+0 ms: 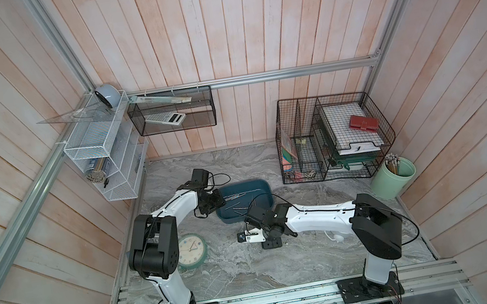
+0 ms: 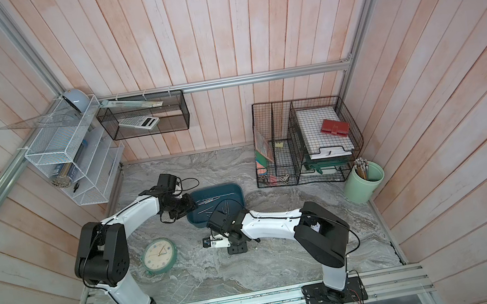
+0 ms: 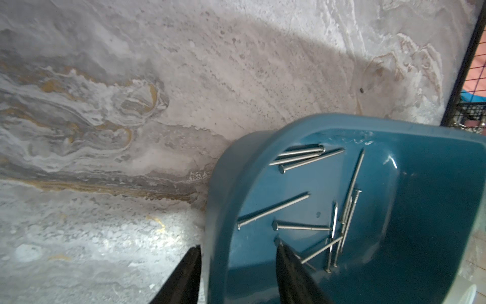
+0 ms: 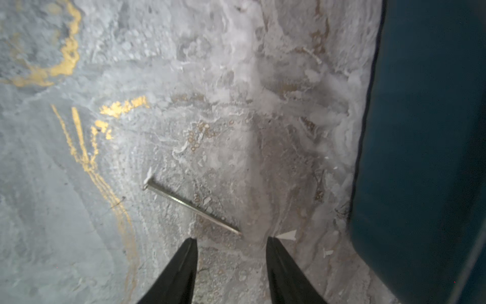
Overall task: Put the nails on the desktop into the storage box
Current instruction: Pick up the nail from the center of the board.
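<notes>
The teal storage box point(image 1: 242, 184) point(image 2: 214, 187) sits mid-desktop point(image 1: 253, 272) with several silver nails point(image 1: 236, 197) point(image 3: 273, 210) lying loose in it. My left gripper point(image 1: 212, 202) point(image 3: 237, 243) is open and straddles the box's left wall point(image 3: 223, 184), one finger outside and one inside by the nails. My right gripper point(image 1: 257, 239) point(image 4: 232, 238) hangs open, low over the marble just in front of the box point(image 4: 420, 131). One nail point(image 4: 192, 208) lies flat on the desktop, its point between and just ahead of the fingertips.
A green-rimmed clock point(image 1: 189, 247) lies by the left arm. Black wire baskets point(image 1: 331, 136) and a mint cup of pencils point(image 1: 393, 177) stand at the back right. A white mesh shelf point(image 1: 98, 154) and a black mesh basket point(image 1: 170, 111) hang on the walls.
</notes>
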`<state>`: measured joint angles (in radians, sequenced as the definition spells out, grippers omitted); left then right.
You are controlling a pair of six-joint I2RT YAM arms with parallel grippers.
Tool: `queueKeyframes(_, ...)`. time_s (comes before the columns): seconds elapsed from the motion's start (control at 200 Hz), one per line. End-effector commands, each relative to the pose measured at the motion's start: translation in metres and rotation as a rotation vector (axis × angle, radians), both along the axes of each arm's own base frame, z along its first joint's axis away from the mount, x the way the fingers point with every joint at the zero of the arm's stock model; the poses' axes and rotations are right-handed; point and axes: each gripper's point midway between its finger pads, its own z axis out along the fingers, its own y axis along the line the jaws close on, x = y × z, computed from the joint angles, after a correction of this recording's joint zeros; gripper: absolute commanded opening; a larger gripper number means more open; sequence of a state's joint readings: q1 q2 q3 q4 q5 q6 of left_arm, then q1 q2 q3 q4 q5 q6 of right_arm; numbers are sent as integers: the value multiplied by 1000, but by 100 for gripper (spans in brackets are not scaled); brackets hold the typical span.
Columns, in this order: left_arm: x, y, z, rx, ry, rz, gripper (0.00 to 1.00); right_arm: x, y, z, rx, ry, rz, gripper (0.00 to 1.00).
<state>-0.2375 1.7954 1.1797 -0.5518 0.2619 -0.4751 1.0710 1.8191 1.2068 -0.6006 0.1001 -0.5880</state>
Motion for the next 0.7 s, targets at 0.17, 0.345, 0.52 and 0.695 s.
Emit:
queueKeyframes(0.17,-2,5,-8,-5,12,12,51,-13,4,-11,-25,63,64,48)
queueKeyframes(0.345,-1,6,-8,-8,11,17,51,-17,4,2,-3,73,66,48)
queueKeyframes(0.52,-3,7,-9,-9,12,18,51,-26,4,-6,-34,102,72,48)
queueKeyframes(0.695,-5,8,-11,-9,15,20,51,-31,11,-17,-23,114,74,48)
